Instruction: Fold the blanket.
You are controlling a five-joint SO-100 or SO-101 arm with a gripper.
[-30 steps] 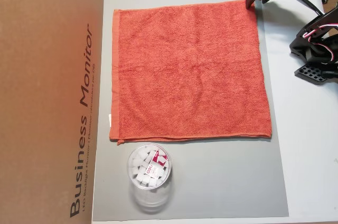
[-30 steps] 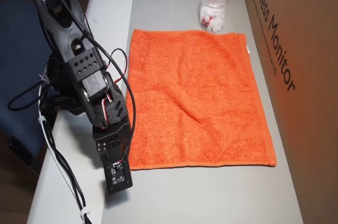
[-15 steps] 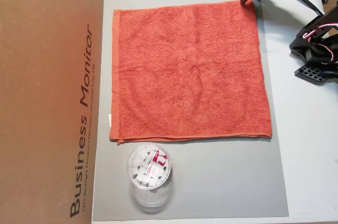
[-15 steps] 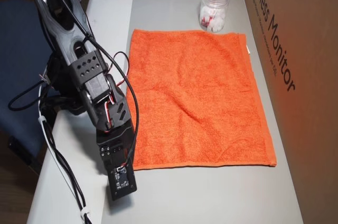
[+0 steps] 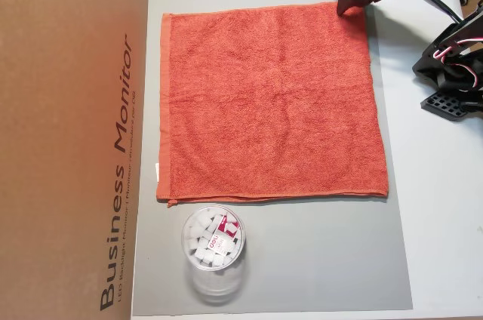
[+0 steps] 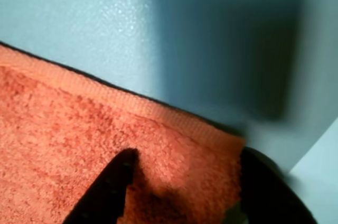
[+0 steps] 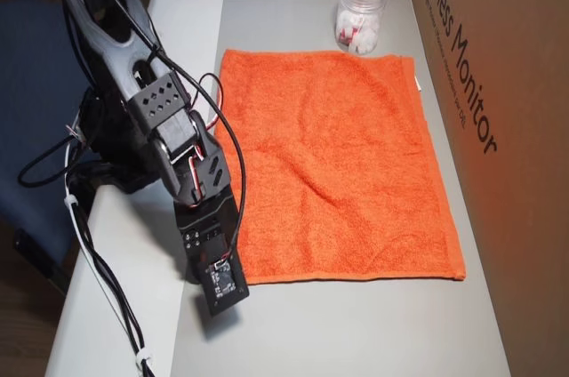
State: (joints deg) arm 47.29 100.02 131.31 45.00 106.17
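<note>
your blanket lies spread flat and folded in half on a grey mat on the tabletop. in an overhead view it fills the middle of the frame, with a flat woven band down its left edge and a small white tag at the lower left. in the other overhead view the blanket sits centre frame, the tag at its upper right edge.

your gripper is at the blanket's upper right corner in that first overhead view. in the wrist view the gripper stands over that corner: one of the fingers rests on the terry surface at lower centre, the other dark one sits at the lower right, just off the corner's edge. the fingers stand moderately apart with the corner of the blanket between them; you have no cloth pinched. in the other overhead view the arm covers the gripper at the lower left corner of the blanket.

a clear jar holding white pieces lies just below the blanket's lower edge, apart from it. a brown cardboard box printed "business monitor" fills the left side of that view, its edge just beside the blanket.
</note>
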